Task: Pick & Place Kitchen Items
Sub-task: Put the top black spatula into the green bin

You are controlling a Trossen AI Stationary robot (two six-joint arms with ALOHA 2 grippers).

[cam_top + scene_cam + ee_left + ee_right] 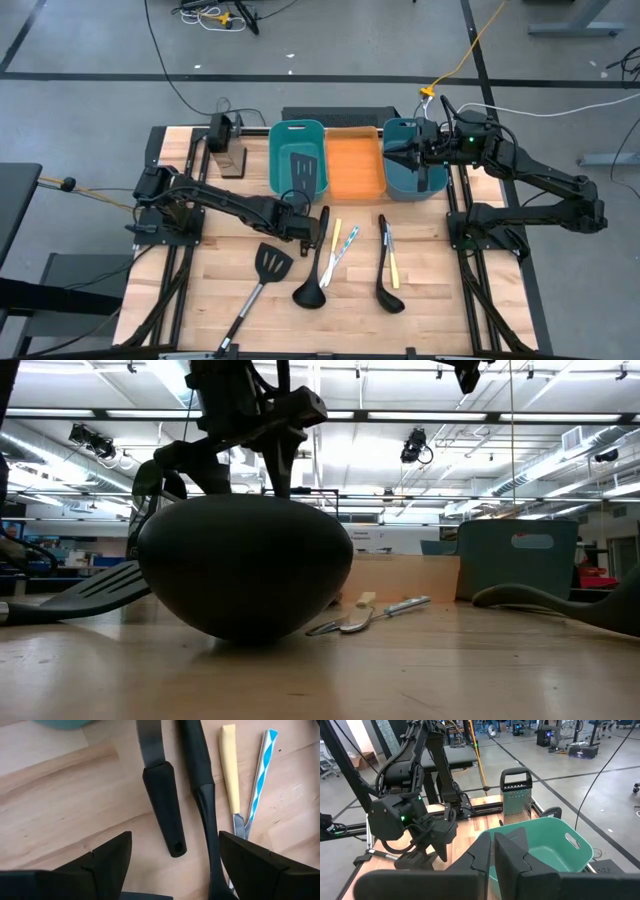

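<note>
My left gripper (175, 840) hangs open, pointing down at the table's middle (303, 225). Between its fingers lie a black spatula's handle end (165, 815) and a black ladle's handle (202, 795); it touches neither. That spatula's blade (303, 165) lies in the teal bin (298, 130). The ladle's bowl (307, 293) rests on the table. Beside them lie a yellow-handled stick (229, 760) and a teal-white one (260, 770). A second spatula (265, 270) lies nearer, and a second ladle (386, 270) to the right. My right gripper (492, 845) is shut and holds nothing, up over the dark teal bin (412, 165).
An orange bin (355, 165) stands between the two teal ones at the far side. A metal grater (516, 795) stands at the far left of the table. Another yellow stick (393, 265) lies by the second ladle. Bare wood shows near the front edge at right (440, 310).
</note>
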